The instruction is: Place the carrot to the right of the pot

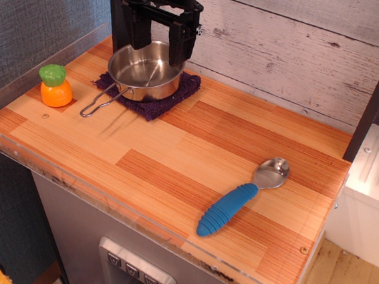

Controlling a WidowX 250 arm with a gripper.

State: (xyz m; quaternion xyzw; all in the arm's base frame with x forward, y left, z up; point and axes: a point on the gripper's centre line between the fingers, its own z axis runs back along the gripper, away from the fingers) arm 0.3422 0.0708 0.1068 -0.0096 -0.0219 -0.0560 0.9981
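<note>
The carrot (56, 86) is a stubby orange toy with a green top. It stands upright near the left edge of the wooden table, left of the pot. The pot (145, 70) is shallow shiny steel and sits on a dark purple cloth (154, 96) at the back left. Its wire-loop handle (103, 101) points forward-left toward the carrot. My black gripper (158, 37) hangs above the back of the pot with its fingers apart and nothing between them. It is well away from the carrot.
A metal spoon with a blue ribbed handle (238, 200) lies at the front right of the table (195, 149). A clear plastic rim runs along the table's left and front edges. A whitewashed plank wall stands behind, and a black post at the right.
</note>
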